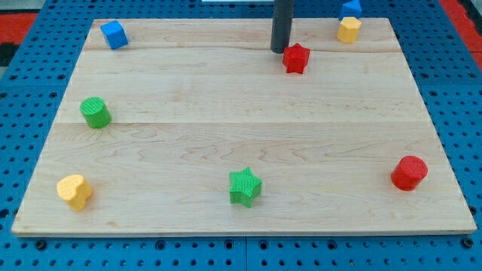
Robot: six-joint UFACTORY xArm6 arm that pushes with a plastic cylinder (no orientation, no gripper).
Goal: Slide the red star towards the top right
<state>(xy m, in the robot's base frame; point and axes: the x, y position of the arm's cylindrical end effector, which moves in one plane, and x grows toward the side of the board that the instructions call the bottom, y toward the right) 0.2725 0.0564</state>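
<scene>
The red star (297, 58) lies on the wooden board (241, 98) near the view's top, right of centre. My tip (279, 50) is the lower end of a dark rod that comes down from the view's top edge. It stands just left of the red star and slightly above it in the view, very close to it; I cannot tell if they touch.
A yellow block (348, 29) and a blue block (351, 8) sit at the top right. A blue cube (114, 35) is at the top left, a green cylinder (96, 112) at the left, a yellow heart (74, 190) at the bottom left, a green star (245, 186) at the bottom centre, a red cylinder (409, 173) at the right.
</scene>
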